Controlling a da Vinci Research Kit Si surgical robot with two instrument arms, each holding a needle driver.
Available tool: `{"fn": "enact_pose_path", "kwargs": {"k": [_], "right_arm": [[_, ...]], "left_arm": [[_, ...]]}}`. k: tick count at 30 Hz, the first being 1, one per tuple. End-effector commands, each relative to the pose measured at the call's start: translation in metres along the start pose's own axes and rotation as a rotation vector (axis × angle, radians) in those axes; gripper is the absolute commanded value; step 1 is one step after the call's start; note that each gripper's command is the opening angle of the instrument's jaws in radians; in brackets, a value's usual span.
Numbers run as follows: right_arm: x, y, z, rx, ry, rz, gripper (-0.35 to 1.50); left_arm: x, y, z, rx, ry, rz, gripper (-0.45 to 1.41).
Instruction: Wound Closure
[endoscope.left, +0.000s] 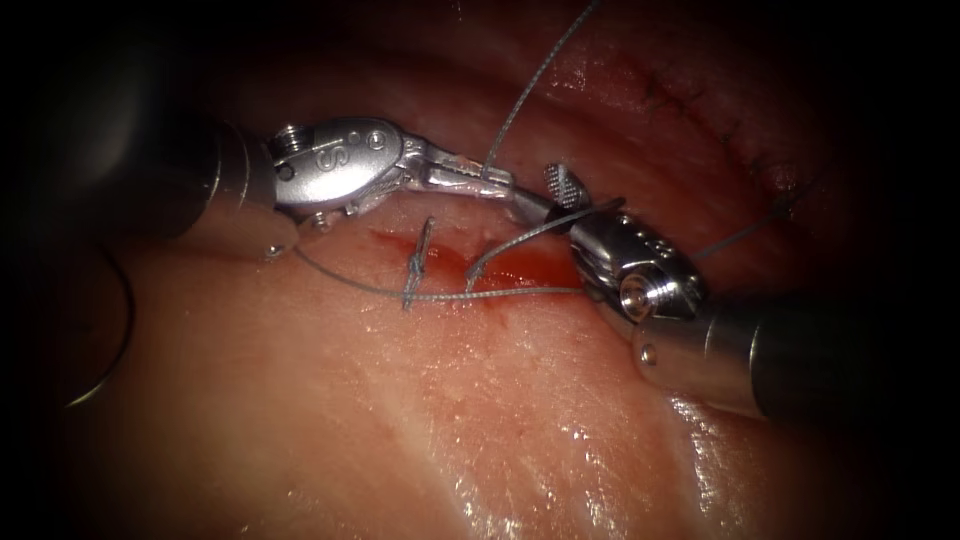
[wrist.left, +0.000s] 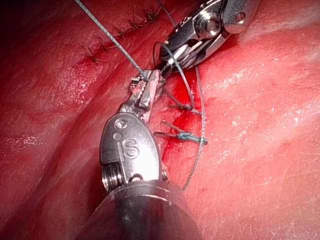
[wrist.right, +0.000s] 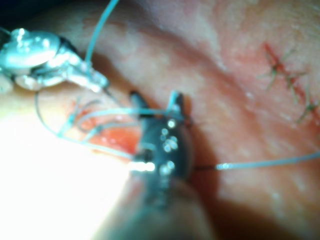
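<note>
Tissue (endoscope.left: 420, 420) fills your field, pink and wet, with the cut (endoscope.left: 470, 262) running left-right and red fluid (endoscope.left: 510, 272) pooled at its right end.
Thread (endoscope.left: 470, 295): one long strand lies along the cut, crossing a knot (endoscope.left: 412, 285) with an upstanding tail; another strand rises up and to the right, out of frame.
Your left claw (endoscope.left: 485, 183): closed on that rising strand, pointing right.
Your right claw (endoscope.left: 560, 195): parted, pointing up-left, thread draped across it, gripping nothing.
Older stitches (endoscope.left: 700, 105): upper right, dim.
Needle: a faint arc at the far left.
</note>
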Motion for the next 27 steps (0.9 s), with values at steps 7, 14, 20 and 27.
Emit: {"fn": "enact_pose_path", "kwargs": {"k": [7,14,20,27], "right_arm": [[0.0002,-0.0004,-0.0011,-0.044,0.064,-0.01,-0.35],[0.0015,-0.0028,-0.0025,-0.03,0.126,-0.068,-0.35],[0.0021,-0.007,-0.004,-0.007,0.168,-0.159,-0.35],[0.0002,-0.0101,-0.0036,0.027,0.153,-0.2,-0.35]], "left_arm": [[-0.0008,0.0,-0.0002,-0.002,0.0,-0.005,-0.45],[-0.001,-0.0009,-0.0015,0.018,-0.014,-0.006,-0.45],[-0.0011,-0.0042,-0.0029,0.051,-0.038,-0.015,-0.45],[-0.0017,-0.0085,-0.0034,0.069,-0.057,-0.021,-0.45]]}}
